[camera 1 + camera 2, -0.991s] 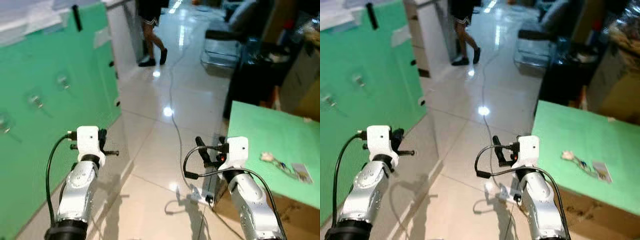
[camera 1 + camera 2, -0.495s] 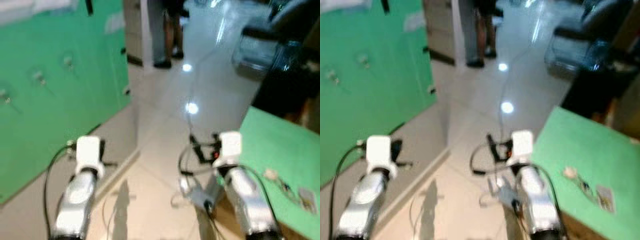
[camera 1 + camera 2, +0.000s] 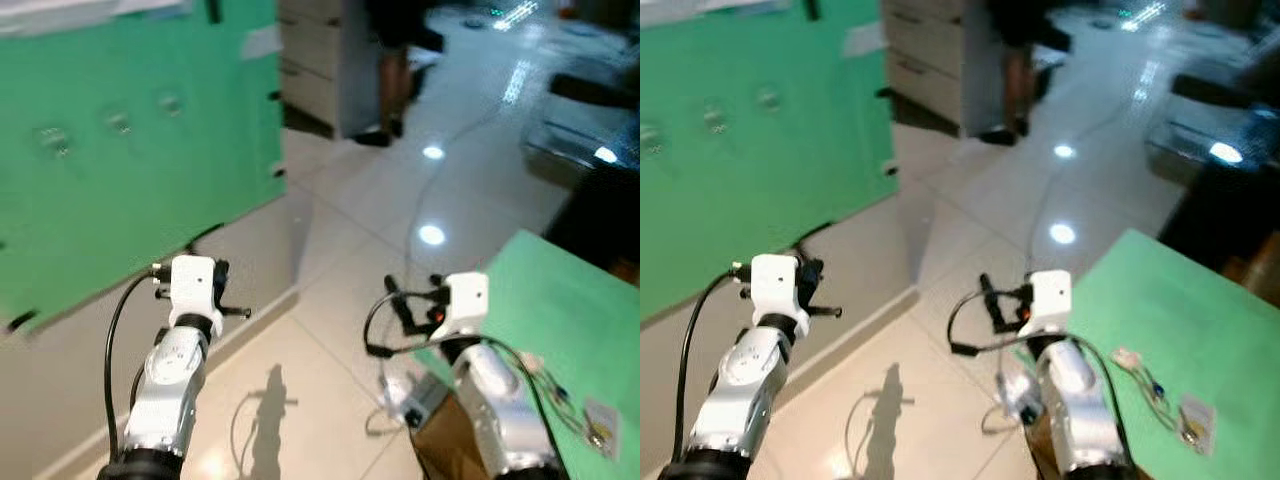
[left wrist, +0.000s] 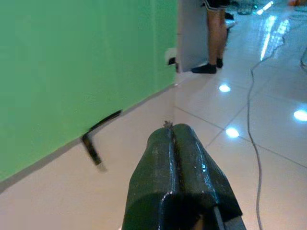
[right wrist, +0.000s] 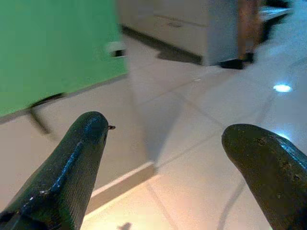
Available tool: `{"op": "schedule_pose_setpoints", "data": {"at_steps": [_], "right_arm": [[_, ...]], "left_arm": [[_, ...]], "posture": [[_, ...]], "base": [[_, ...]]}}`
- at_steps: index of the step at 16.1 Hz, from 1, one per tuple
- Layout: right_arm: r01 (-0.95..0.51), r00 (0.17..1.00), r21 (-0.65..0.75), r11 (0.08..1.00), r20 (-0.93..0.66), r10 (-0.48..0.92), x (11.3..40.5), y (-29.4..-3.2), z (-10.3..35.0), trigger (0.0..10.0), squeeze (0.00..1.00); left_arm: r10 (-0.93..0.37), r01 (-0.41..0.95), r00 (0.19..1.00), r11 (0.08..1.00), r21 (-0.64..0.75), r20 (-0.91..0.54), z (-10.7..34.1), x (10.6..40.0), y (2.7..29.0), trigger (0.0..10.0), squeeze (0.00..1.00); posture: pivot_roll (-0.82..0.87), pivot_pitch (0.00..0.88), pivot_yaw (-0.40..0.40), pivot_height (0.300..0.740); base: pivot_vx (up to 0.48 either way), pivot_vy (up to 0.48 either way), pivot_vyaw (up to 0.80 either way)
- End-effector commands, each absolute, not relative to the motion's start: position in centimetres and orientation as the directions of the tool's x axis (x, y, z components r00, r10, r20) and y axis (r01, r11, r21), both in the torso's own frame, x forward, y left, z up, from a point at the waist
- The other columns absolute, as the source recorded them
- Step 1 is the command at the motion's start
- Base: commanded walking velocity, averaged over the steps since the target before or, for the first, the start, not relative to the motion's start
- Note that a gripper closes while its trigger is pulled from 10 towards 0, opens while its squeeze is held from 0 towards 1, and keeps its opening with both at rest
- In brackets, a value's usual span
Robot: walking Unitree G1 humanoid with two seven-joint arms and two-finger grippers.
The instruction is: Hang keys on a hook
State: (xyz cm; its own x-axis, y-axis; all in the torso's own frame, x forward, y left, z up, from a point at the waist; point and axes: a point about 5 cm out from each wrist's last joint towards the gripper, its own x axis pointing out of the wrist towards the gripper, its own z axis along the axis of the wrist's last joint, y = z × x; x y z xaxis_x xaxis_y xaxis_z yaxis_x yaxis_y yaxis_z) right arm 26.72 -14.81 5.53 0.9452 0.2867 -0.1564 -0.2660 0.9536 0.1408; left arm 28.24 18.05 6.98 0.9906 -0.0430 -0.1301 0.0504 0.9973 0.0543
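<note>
Left claw clenched, empty, hovering over tiled floor near green wall panel carrying hooks. Right claw released, fingers spread wide, I'm holding it beside green surface. Keys lying on surface, right of arm, untouched.

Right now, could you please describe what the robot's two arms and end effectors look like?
Both arms are silver with white boxes at the wrists. A black cable loops beside each. The left end effector and the right end effector each have two long black fingers, rounded at the tips.
</note>
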Motion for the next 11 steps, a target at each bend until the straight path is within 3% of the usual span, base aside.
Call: {"op": "schedule_pose_setpoints", "data": {"at_steps": [1, 4, 9, 11], "right_arm": [[-0.289, 0.939, 0.153, 0.945, -0.145, 0.311, 26.8, -14.5, 5.7, 10.0, 0.0], [-0.331, 0.929, 0.123, 0.936, -0.134, 0.346, 27.2, -14.0, 6.2, 10.0, 0.0], [-0.334, 0.926, 0.119, 0.935, -0.142, 0.349, 27.5, -14.5, 6.3, 10.0, 0.0], [-0.364, 0.911, 0.101, 0.926, -0.166, 0.377, 27.4, -14.2, 5.9, 10.0, 0.0]], "left_arm": [[-0.045, 0.053, 0.993, 0.995, 0.078, -0.106, 7.6, 28.9, 18.7, 10.0, 0.0], [0.038, -0.023, 0.99, 0.994, 0.11, -0.139, 7.8, 30.1, 20.5, 10.0, 0.0], [0.021, -0.013, 0.987, 0.999, 0.048, -0.16, 6.2, 27.9, 18.9, 10.0, 0.0], [0.02, -0.011, 0.987, 0.998, 0.055, -0.16, 6.2, 27.1, 18.7, 10.0, 0.0]], "posture": [[-0.02, 0.0, 0.002, 0.74], [-0.02, 0.0, 0.004, 0.74], [-0.02, 0.0, -0.006, 0.74], [-0.01, 0.0, -0.012, 0.74]], "base": [[0.0, 0.0, 0.46], [0.0, 0.0, 0.46], [0.0, 0.0, 0.46], [0.0, -0.472, 0.46]]}}
